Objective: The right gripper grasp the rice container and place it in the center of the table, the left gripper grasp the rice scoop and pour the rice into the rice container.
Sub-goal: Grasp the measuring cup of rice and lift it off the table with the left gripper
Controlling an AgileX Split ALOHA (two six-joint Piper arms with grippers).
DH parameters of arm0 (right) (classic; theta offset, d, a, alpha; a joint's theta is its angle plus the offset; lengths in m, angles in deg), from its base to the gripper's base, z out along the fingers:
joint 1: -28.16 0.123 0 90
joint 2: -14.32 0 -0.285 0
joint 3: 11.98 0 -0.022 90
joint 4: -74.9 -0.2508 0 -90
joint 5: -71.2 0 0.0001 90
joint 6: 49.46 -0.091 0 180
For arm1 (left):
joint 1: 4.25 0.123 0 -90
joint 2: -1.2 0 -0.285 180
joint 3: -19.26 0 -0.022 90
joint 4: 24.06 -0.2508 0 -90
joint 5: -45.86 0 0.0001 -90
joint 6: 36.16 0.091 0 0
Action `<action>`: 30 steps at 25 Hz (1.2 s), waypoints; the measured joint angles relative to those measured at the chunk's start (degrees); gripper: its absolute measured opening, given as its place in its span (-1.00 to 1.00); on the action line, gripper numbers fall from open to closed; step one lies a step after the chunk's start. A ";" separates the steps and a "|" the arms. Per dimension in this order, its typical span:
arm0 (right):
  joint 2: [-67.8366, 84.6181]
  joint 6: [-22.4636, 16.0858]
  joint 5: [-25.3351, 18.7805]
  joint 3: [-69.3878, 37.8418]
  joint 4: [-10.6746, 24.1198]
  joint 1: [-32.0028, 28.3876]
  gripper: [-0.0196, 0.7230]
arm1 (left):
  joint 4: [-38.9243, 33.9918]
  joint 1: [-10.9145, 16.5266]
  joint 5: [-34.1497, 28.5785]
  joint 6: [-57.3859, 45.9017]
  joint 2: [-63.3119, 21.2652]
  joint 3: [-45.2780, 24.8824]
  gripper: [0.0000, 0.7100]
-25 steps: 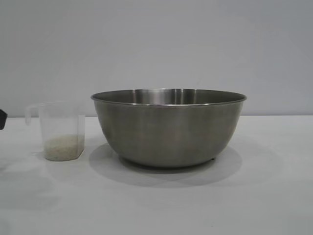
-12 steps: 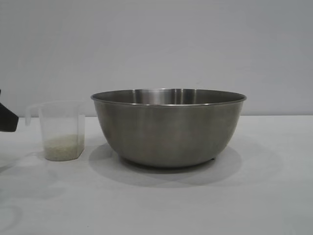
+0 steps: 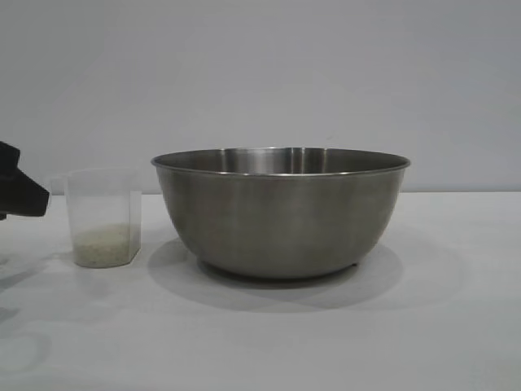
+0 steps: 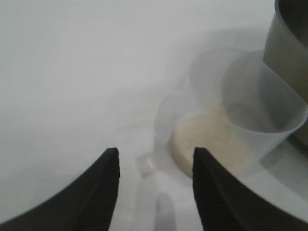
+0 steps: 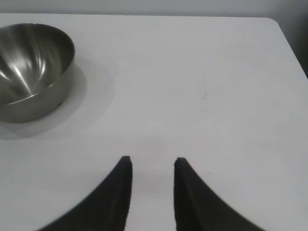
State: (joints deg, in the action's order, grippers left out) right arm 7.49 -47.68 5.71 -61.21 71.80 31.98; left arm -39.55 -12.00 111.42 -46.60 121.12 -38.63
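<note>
Rice container [image 3: 281,212]: set upright near the middle of the table [image 3: 456,326], so the placing step is judged done; its wide mouth is left free to receive a pour.

Rice scoop [image 3: 102,217]: stood upright just beside the bowl, at the bowl's 9 o'clock in the exterior view, apart from it; its handle [image 3: 54,186] is turned away from the bowl toward 9 o'clock, which presents it to the approaching arm.

Rice [image 3: 102,244]: held as a low heap in the scoop's bottom; none is seen in the bowl, so pouring is judged not yet begun.

Left gripper [image 4: 154,161]: placed at the scoop's 9 o'clock, level with the handle; its jaws are spread and empty, with the handle lined up between them, apparently for a grasp.

Right gripper [image 5: 151,163]: kept well apart from the bowl over bare tabletop; jaws are parted with nothing between them, judged idle.
</note>
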 joint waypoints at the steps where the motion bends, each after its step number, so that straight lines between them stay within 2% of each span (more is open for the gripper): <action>1: 0.00 0.00 0.00 0.00 0.00 0.00 -0.37 | 0.38 0.00 0.00 0.00 0.00 0.41 -0.02; 5: 0.00 0.00 0.00 0.00 0.00 0.00 -0.37 | 0.90 0.00 0.00 0.00 0.43 2.07 -0.02; 6: 0.00 0.00 0.00 0.00 0.00 0.00 -0.37 | 0.90 0.00 0.00 0.00 0.85 2.32 -0.17; 7: 0.00 0.00 0.10 0.00 0.00 0.00 -0.37 | 0.90 0.00 0.00 0.00 1.11 2.42 -0.17; 11: 0.00 0.00 0.10 0.00 0.00 0.00 -0.37 | 0.90 0.00 0.00 0.00 1.57 2.56 -0.51; 14: 0.00 0.00 0.10 0.00 0.00 0.00 -0.37 | 0.90 0.00 0.00 0.00 2.20 3.21 -0.46; 15: 0.00 0.00 0.10 0.00 0.00 0.00 -0.37 | 0.90 0.00 0.00 0.00 2.22 3.57 -0.57; 30: 0.00 0.02 0.10 0.00 0.00 0.00 -0.37 | -0.52 0.00 0.00 0.00 7.23 11.22 -0.53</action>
State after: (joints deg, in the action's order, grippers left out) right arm 7.49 -47.66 5.82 -61.21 71.80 31.98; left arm -40.07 -12.00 111.42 -46.60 128.36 -27.42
